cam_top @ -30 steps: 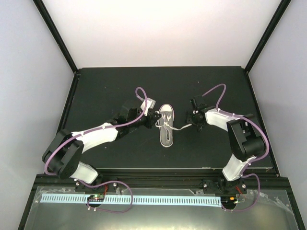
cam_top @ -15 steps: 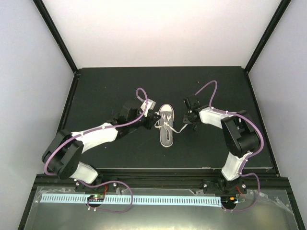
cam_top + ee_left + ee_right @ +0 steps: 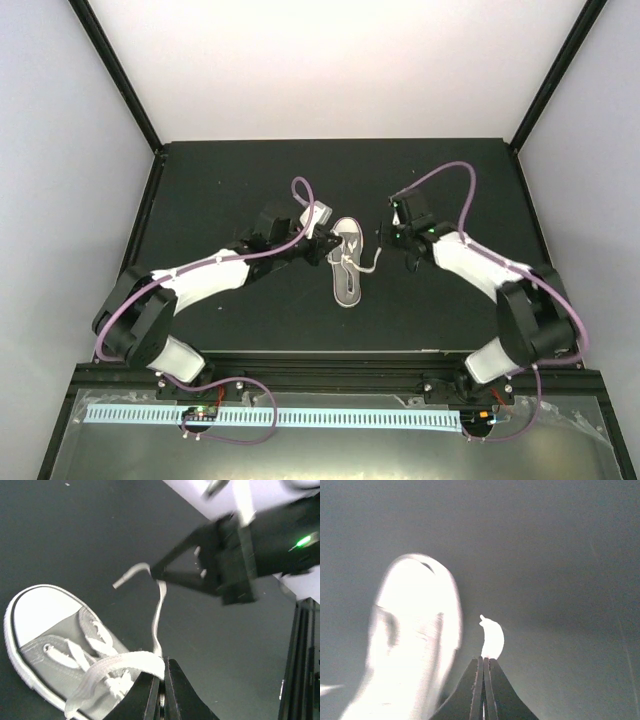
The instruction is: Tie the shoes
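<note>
The shoe (image 3: 347, 265) is a small grey sneaker with a white toe cap (image 3: 36, 616), lying in the middle of the black table, toe pointing away. My left gripper (image 3: 326, 249) is at its left side, shut on a flat white lace (image 3: 120, 664) just above the eyelets (image 3: 162, 666). My right gripper (image 3: 384, 247) hovers to the right of the shoe, shut on the tip of the other lace (image 3: 159, 607). That lace's short end (image 3: 492, 639) sticks up past the closed fingertips (image 3: 483, 658). The shoe (image 3: 415, 645) looks washed out and blurred in the right wrist view.
The black table (image 3: 250, 190) is walled by pale panels with black corner posts (image 3: 115, 70). A black rail (image 3: 330, 362) runs along the near edge. Purple cables (image 3: 440, 180) loop above both wrists.
The right gripper has closed on the lace end and shifted left and a little farther back, its elbow swinging out to the right. The left gripper stays shut on its lace, barely moved.
</note>
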{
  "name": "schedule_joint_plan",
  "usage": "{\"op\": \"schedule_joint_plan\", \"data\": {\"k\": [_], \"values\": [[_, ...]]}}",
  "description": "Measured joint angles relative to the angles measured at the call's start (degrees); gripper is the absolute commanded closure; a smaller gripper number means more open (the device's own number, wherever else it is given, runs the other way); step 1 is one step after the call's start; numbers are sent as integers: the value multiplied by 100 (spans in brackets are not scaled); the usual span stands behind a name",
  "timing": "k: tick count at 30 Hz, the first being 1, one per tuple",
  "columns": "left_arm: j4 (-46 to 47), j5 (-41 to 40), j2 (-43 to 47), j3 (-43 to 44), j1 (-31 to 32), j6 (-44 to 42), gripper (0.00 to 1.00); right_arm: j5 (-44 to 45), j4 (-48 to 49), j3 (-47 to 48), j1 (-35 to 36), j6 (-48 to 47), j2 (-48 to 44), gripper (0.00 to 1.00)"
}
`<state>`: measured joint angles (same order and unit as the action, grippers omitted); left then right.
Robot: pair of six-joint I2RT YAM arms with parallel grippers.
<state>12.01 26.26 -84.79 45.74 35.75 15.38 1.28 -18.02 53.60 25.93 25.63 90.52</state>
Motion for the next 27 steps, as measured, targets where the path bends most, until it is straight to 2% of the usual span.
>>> {"op": "schedule_joint_plan", "data": {"k": [4,8,21,27], "values": [[-57,304,-249,310,0,-184,98,-542,651,-2,7,-63,-1080,98],[-116,627,-546,597,0,-273,98,-1172,1384,-35,9,-116,-1644,98],[-129,1119,-922,879,0,-297,98,-2103,2293,-358,9,-101,-1915,98],[-146,1139,-1001,990,0,-295,93,-2249,2406,-448,9,-76,-1978,99]]}}
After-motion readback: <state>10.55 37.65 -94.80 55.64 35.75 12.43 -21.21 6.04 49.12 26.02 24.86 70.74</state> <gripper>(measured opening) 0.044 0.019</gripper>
